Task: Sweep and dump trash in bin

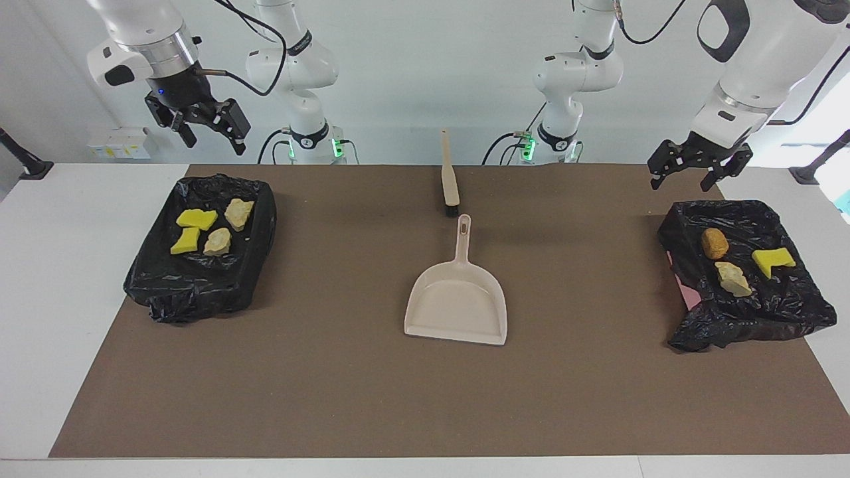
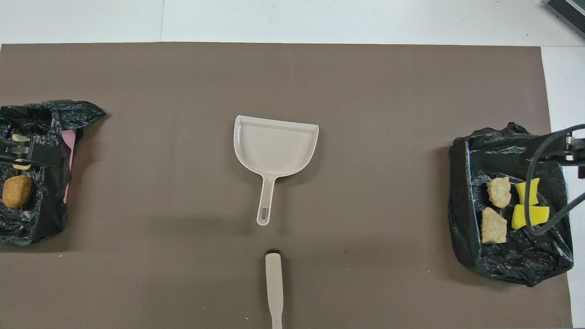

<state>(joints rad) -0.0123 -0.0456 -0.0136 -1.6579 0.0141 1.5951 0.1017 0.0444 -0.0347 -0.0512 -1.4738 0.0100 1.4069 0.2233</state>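
Observation:
The trash lies in two black-bagged bins. The bin at the right arm's end holds two yellow scraps and two tan lumps. The bin at the left arm's end holds a brown lump, a tan lump and a yellow scrap. The beige dustpan lies empty at mid-table. The brush lies nearer to the robots. My right gripper is open and empty, raised above its bin. My left gripper is open and empty, raised above its bin.
A brown mat covers the table, with white tabletop at both ends. A pink edge shows under the bag of the bin at the left arm's end. The right arm's cable hangs over its bin in the overhead view.

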